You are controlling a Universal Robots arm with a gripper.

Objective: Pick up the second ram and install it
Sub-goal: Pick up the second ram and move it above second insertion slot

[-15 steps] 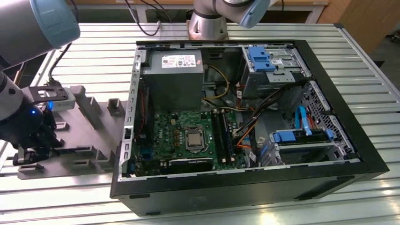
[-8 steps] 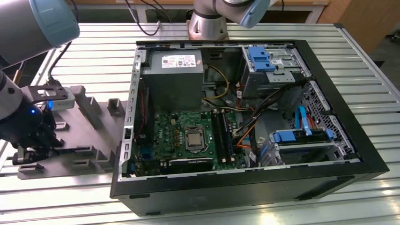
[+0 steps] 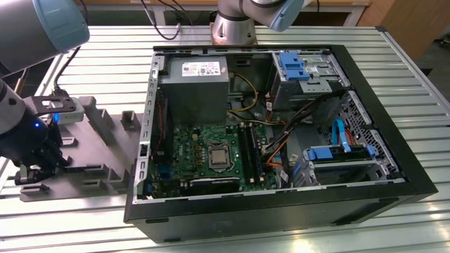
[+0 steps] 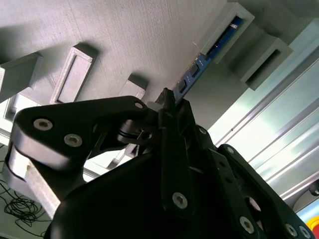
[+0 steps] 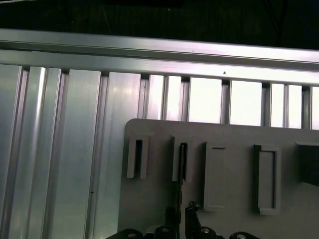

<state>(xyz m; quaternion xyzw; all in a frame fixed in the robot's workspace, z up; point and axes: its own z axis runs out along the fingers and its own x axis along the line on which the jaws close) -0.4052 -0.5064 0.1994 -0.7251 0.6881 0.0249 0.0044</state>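
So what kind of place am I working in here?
Probably a robotics lab or workshop bench for PC assembly: an open desktop computer case lies on a slatted aluminium table, with a grey slotted holder tray beside it.

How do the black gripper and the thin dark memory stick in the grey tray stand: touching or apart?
Cannot tell. In the second wrist view the gripper covers one end of the memory stick, hiding any contact.

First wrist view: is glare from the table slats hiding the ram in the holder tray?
No: in the first wrist view the table slats glare white, yet the holder tray is evenly lit and the ram reads dark in its slot; in the second wrist view the gripper is in shadow.
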